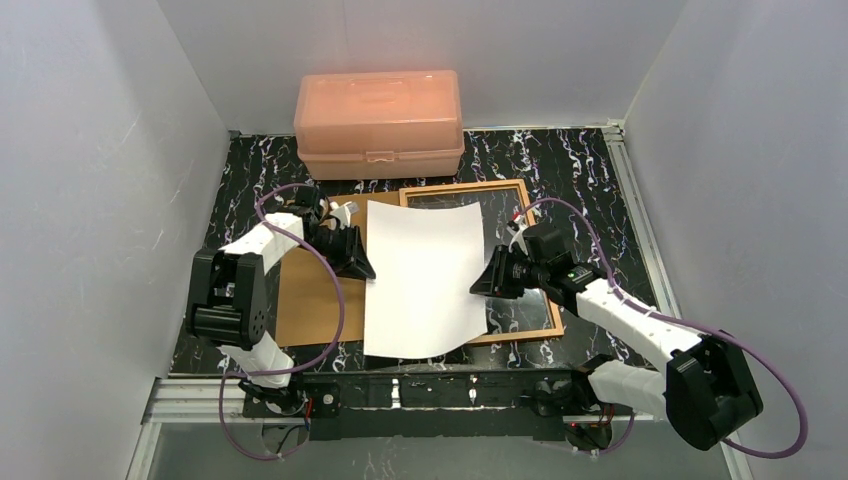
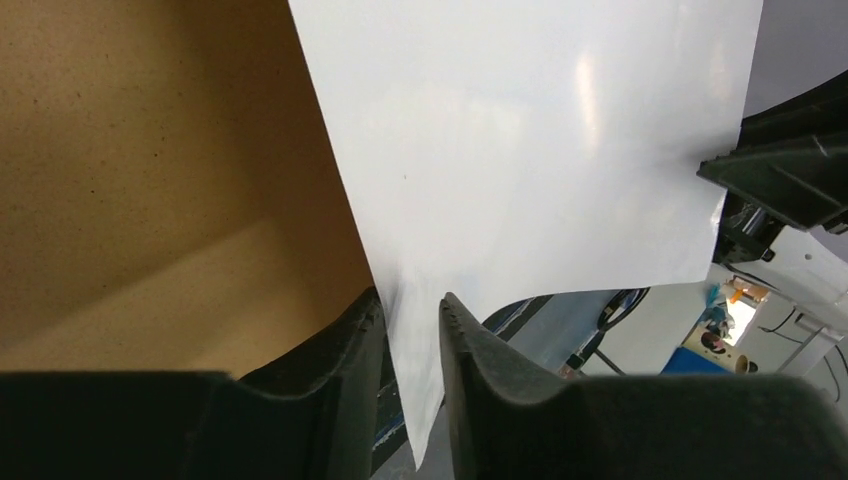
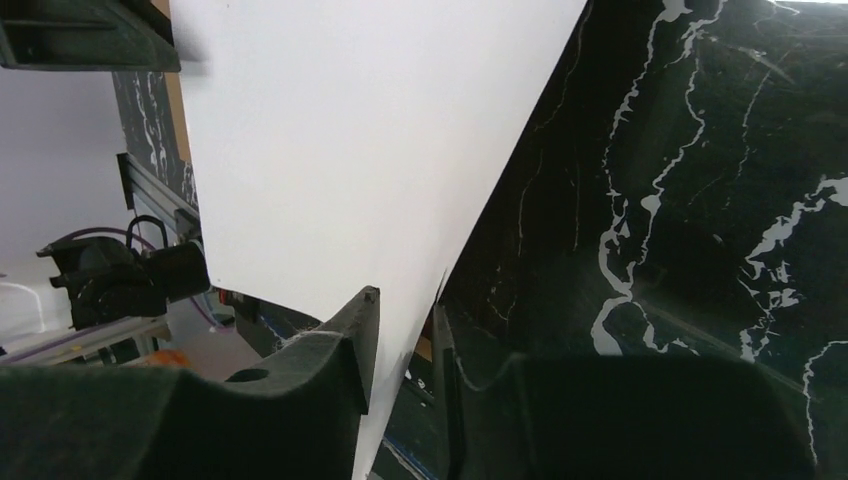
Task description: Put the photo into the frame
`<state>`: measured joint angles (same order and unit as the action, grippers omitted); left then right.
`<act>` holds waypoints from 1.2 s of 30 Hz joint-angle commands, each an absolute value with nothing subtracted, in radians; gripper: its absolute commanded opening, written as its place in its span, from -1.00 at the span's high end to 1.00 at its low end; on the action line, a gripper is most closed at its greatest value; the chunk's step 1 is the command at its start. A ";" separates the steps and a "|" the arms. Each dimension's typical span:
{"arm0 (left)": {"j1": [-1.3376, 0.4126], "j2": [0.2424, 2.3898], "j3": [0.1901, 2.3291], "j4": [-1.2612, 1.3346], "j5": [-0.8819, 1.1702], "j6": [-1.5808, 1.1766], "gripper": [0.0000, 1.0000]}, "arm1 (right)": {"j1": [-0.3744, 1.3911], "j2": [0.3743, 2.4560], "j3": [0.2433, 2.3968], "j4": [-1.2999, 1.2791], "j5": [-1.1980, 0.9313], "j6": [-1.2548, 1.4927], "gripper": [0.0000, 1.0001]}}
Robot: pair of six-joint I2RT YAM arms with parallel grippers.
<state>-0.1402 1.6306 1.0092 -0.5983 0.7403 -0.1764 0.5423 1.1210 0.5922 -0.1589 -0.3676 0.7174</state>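
The photo (image 1: 420,275) hangs white back up, slightly bowed, between my two grippers, over the frame and the backing board. Its printed side is hidden. The frame (image 1: 465,187), with a thin orange-brown border, lies flat under the photo's right half. My left gripper (image 1: 362,268) is slightly open around the photo's left edge; in the left wrist view (image 2: 410,320) the white sheet (image 2: 520,150) runs between the fingers. My right gripper (image 1: 482,285) is closing on the photo's right edge, as the right wrist view (image 3: 408,320) shows on the sheet (image 3: 350,150).
A plain brown backing board (image 1: 310,310) lies on the black marbled table (image 1: 580,165) left of the frame, under my left gripper; it also shows in the left wrist view (image 2: 150,180). A pink translucent plastic box (image 1: 380,120) stands at the back.
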 commanded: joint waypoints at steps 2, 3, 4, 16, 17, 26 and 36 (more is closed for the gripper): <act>-0.149 1.627 1.041 -0.607 0.767 -0.164 0.33 | 0.535 1.113 0.612 -0.188 -0.263 0.675 0.65; -0.151 1.631 1.048 -0.607 0.768 -0.161 0.26 | 0.537 1.115 0.620 -0.200 -0.247 0.667 0.79; -0.154 1.636 1.055 -0.611 0.766 -0.158 0.21 | 0.537 1.119 0.630 -0.212 -0.230 0.659 0.86; -0.158 1.704 1.165 -0.667 0.711 -0.125 -0.14 | 0.533 1.118 0.776 -0.460 0.059 0.517 0.97; -0.158 1.707 1.178 -0.678 0.703 -0.117 -0.15 | 0.531 1.120 0.789 -0.475 0.078 0.502 0.97; -0.158 1.719 1.262 -0.742 0.668 -0.073 -0.17 | 0.506 1.148 0.858 -0.558 0.189 0.421 0.97; -0.158 1.714 1.274 -0.750 0.672 -0.065 -0.15 | 0.494 1.205 0.959 -0.614 0.183 0.296 0.97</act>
